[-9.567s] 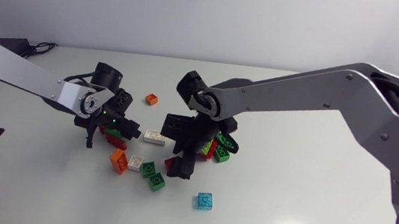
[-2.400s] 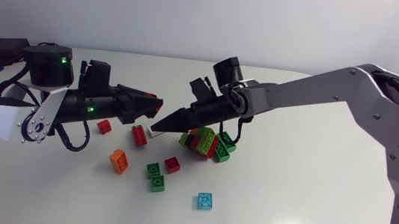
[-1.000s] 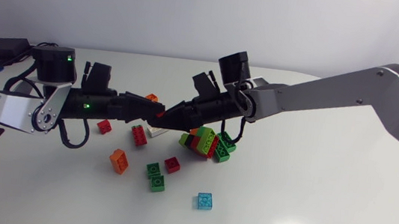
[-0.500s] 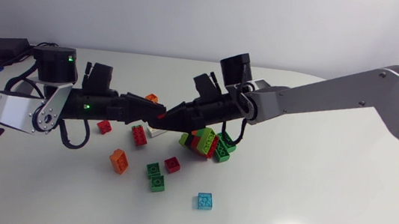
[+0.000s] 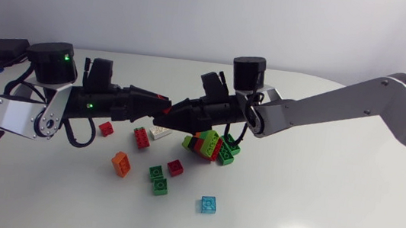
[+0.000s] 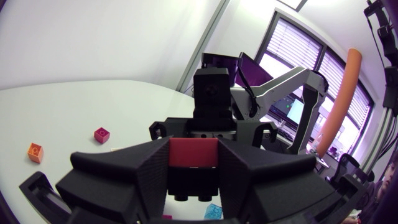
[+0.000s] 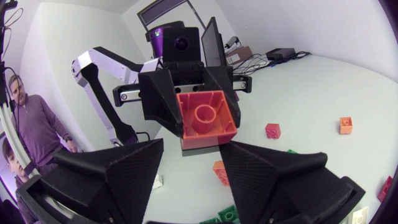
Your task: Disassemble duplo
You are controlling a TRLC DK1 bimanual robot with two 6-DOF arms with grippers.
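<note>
Brick (image 5: 161, 114): red, up in the air, at 10 o'clock from the pile (image 5: 211, 144).
Left pincer (image 6: 193, 158): clamped on the Brick.
Right pincer (image 7: 191, 147): fingers apart, Brick's end between them.

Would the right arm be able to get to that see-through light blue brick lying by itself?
Probably yes: the translucent light blue brick lies alone on the white table, nothing over it. But the right gripper is up at the red brick held in the left gripper, so it must leave that first.
</note>
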